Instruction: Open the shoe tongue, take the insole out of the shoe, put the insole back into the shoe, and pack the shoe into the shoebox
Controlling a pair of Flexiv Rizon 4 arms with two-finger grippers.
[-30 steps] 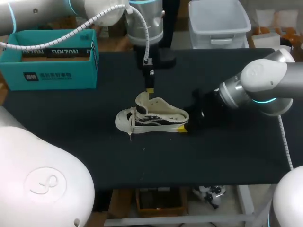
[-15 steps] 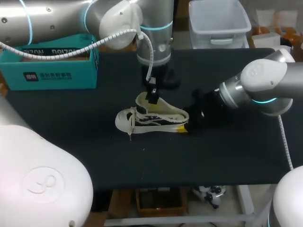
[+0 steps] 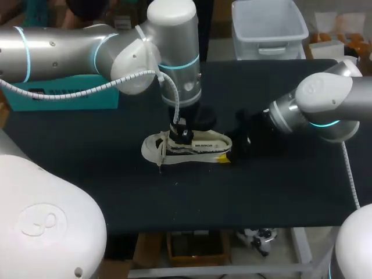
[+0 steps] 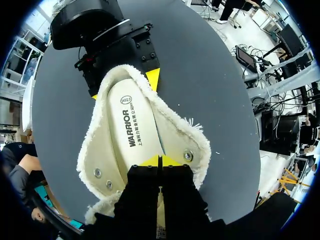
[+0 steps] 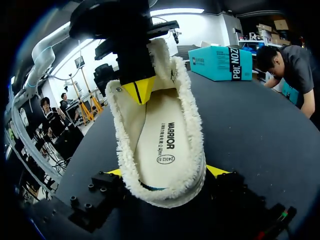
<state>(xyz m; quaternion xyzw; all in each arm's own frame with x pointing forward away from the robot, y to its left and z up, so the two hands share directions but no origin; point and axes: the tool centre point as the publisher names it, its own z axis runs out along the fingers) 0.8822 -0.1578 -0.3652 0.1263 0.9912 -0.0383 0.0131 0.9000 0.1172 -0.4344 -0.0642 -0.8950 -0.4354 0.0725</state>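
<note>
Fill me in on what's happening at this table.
The right end effector grips the heel of the white shoe, one finger on each side, on the dark table. The left end effector is down inside the shoe's opening, its tips closed together over the front of the insole, which lies flat in the shoe. Whether it has pinched the insole cannot be seen. The teal shoebox stands apart from the shoe.
</note>
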